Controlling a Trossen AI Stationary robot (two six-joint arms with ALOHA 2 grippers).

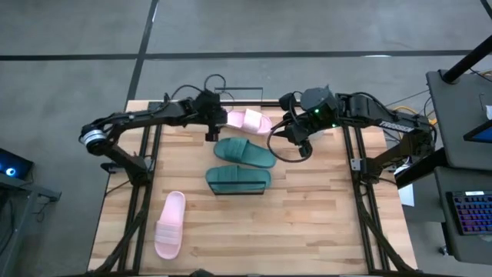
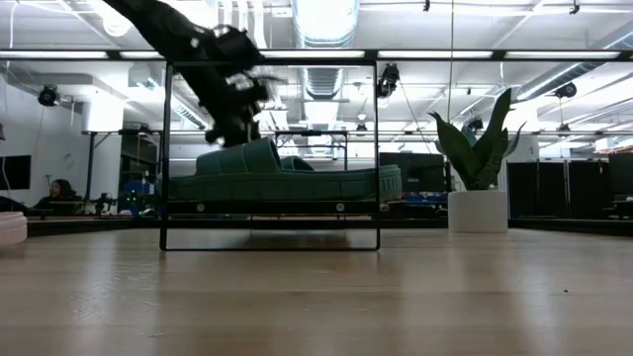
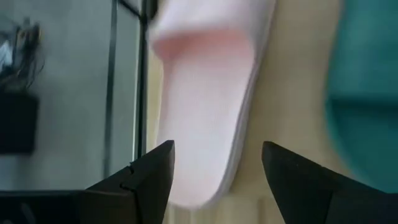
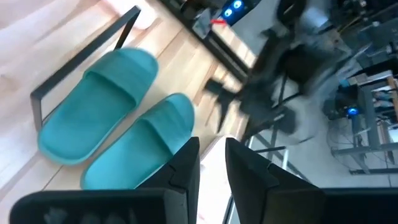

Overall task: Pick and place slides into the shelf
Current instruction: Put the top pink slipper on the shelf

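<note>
One teal slide [image 1: 238, 178] [image 2: 282, 180] lies on the shelf [image 2: 269, 210], a light board in a thin black frame [image 4: 81, 59]. The second teal slide [image 1: 244, 151] [image 4: 140, 146] rests flat on the shelf just behind it. A pink slide [image 1: 247, 121] [image 3: 208, 106] lies sole-down by the far edge, and the other pink slide [image 1: 171, 223] lies near the left near corner. My left gripper [image 1: 211, 129] [image 3: 214, 177] is open, its fingers standing either side of the far pink slide's end without visible touch. My right gripper [image 1: 298, 142] [image 4: 213, 165] hovers right of that slide, shut.
A second thin black wire frame [image 1: 240, 92] [image 3: 142, 81] stands at the table's far edge beside the pink slide. A cable [image 1: 286, 154] loops below the right wrist. Bare wood [image 1: 307, 223] lies near and right. A potted plant [image 2: 477, 168] stands on the table near its far edge.
</note>
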